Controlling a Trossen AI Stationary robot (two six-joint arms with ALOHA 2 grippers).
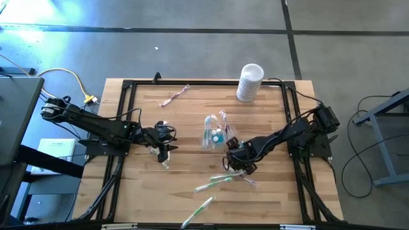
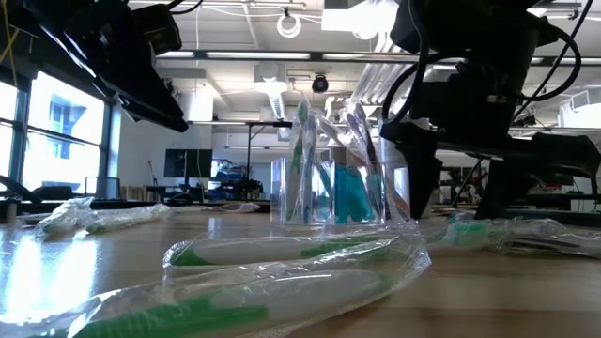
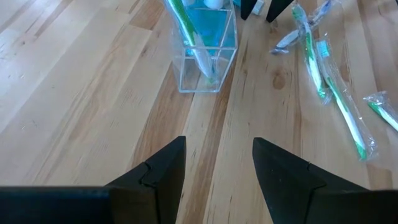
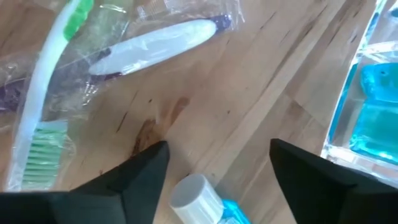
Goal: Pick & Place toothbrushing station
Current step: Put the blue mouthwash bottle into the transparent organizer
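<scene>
Clear plastic wrap covers the nearest toothbrushes [image 2: 282, 272] in the low view: pale green handles, lying flat on the wooden table [image 1: 147, 191] close to the front edge. High view shows one wrapped green brush [image 1: 203, 206] alone near the front, two more [image 1: 216, 183] a bit further in, just beside the right gripper. Right gripper [image 1: 246, 167] sits low over the table, right of centre, jaws spread wide and holding nothing; between its fingers in the right wrist view lies a small teal tube [image 4: 208, 200] with a white cap, not clamped, can't tell if it touches either finger. Same view: a green-bristled white brush [image 4: 43, 118] and a white brush with purple-blue end [image 4: 155, 38], both in crinkled wrap, flat on the wood. Left gripper [image 1: 163, 152] is left of centre, jaws parted, empty, with a small wrapped item just beside it on the table, too small to identify. Past both grippers, mid-table, the clear cup [image 1: 214, 132] stands upright, square-walled in the left wrist view, with teal tubes and a green brush inside, brush handles sticking out above the rim. Further back, a pink wrapped brush [image 1: 174, 96] lies alone near the far edge, well apart from the cup. White canister [image 1: 249, 82] stands upright at the far edge, right of centre.
</scene>
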